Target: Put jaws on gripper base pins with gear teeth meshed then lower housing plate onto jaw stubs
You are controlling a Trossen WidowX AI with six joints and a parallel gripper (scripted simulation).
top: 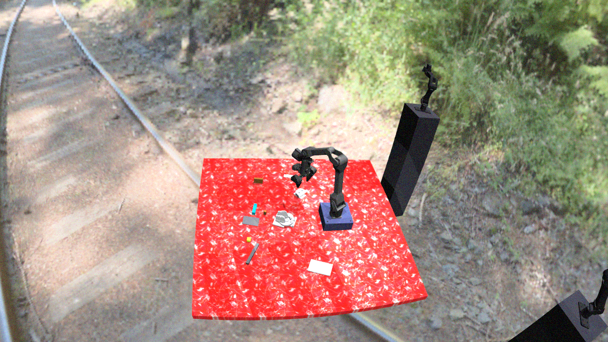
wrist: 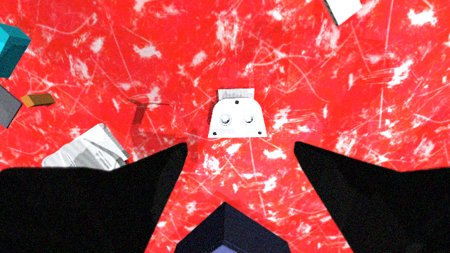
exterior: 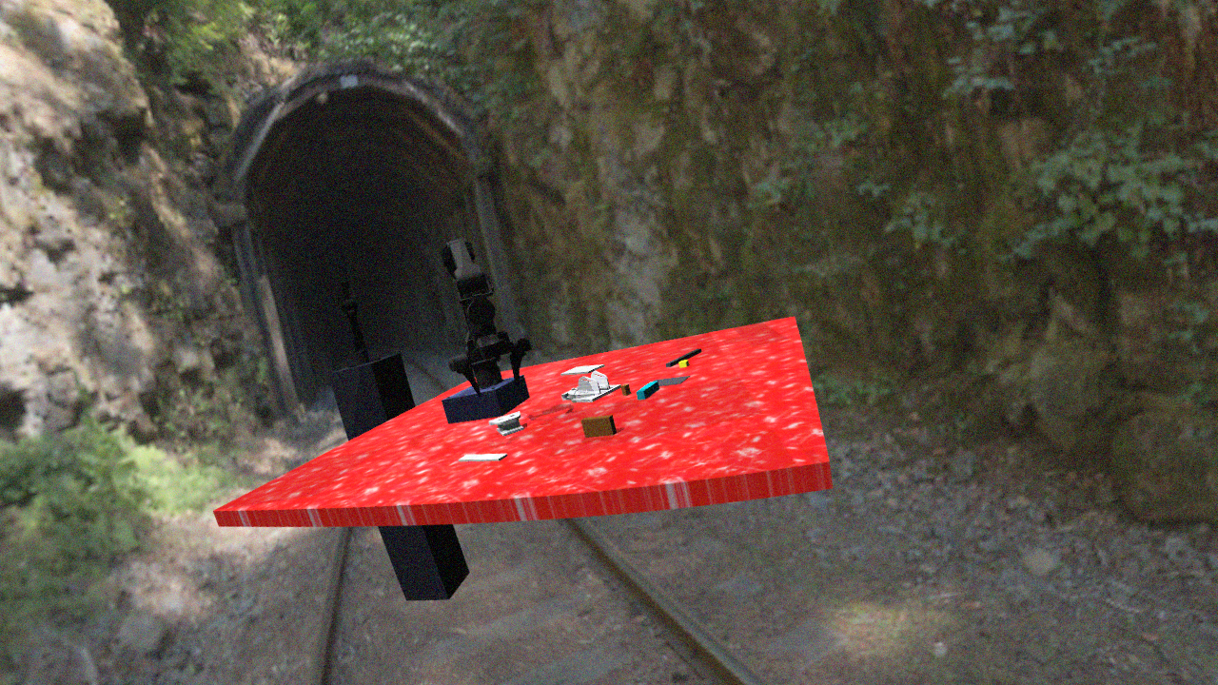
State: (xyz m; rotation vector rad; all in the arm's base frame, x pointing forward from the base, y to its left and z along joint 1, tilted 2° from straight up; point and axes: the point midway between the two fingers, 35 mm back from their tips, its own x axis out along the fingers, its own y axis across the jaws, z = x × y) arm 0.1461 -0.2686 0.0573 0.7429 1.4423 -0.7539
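Evidently the gripper [top: 304, 179] [exterior: 497, 382] [wrist: 239, 147] stands almost fully open, with nothing between its fingers. It is raised above the red table [top: 352, 272] [exterior: 723, 442] [wrist: 387, 77]. In the wrist view the white housing plate [top: 299, 193] [exterior: 508, 422] [wrist: 237, 129] appears just beyond the fingertips, roughly centred between their lines and touching neither; its two round holes face the camera.

The gripper base [top: 289, 223] [exterior: 606, 392] [wrist: 114, 142] lies off to one side, apart from the housing plate, with grey upright parts on it. One dark finger covers part of that assembly in the wrist view, so I cannot tell whether the gear teeth mesh. The teal block [top: 254, 208] [exterior: 648, 390] [wrist: 13, 53] and grey slab [top: 251, 220] [exterior: 672, 381] [wrist: 7, 108] are cut off at the wrist view's left edge. The arm's blue base block [top: 338, 225] [exterior: 487, 403] [wrist: 251, 230] is cropped at its bottom.
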